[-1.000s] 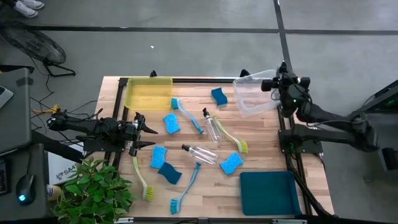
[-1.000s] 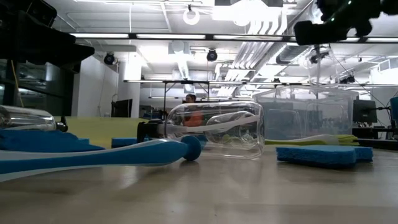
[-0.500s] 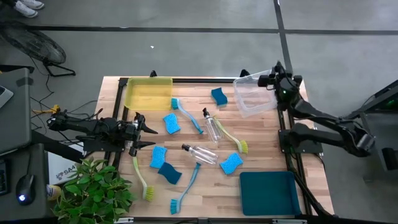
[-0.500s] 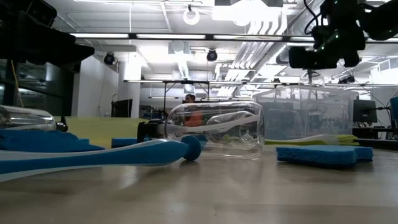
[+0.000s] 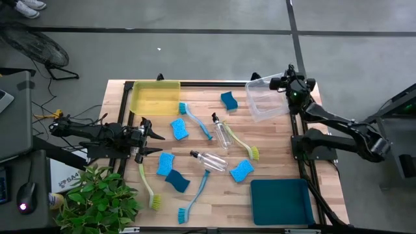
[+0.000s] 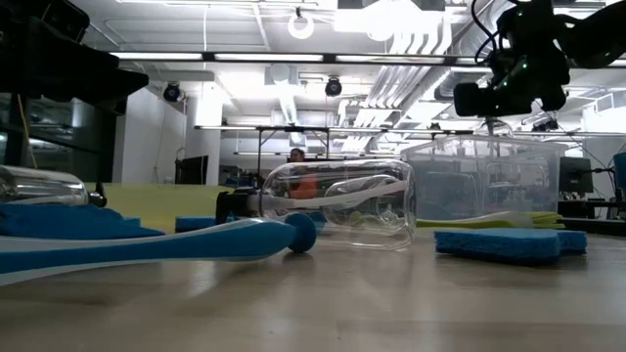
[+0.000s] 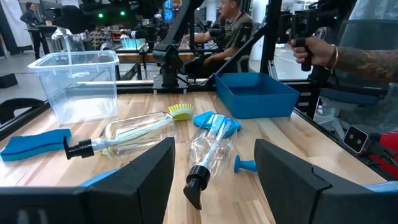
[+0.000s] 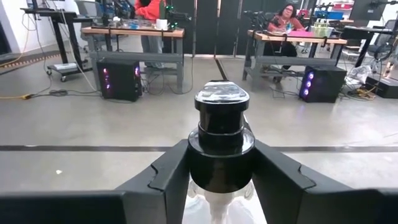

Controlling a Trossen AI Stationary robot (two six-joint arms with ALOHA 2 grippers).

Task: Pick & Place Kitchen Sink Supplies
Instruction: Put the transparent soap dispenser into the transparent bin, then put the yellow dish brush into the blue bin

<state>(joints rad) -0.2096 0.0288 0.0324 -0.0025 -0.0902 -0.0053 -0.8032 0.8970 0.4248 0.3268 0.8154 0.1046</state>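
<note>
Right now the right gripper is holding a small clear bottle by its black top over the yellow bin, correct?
Not quite. The right gripper does hold a small clear bottle by its black top, but it is over the clear bin at the table's far right, not the yellow bin. The high view shows this.

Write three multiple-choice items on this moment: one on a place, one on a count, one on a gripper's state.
1. Where is the right gripper? A) over the teal bin B) at the clear bin C) beside the plant
2. How many dish brushes lie on the table? A) two B) four C) six
3. What is the right gripper doing? A) open, empty B) shut on a sponge C) shut on a bottle
Key: 1 B, the high view shows it above the bin's corner; 2 B, two blue and two yellow-green; 3 C, its wrist view shows the black-topped bottle between its fingers.
</note>
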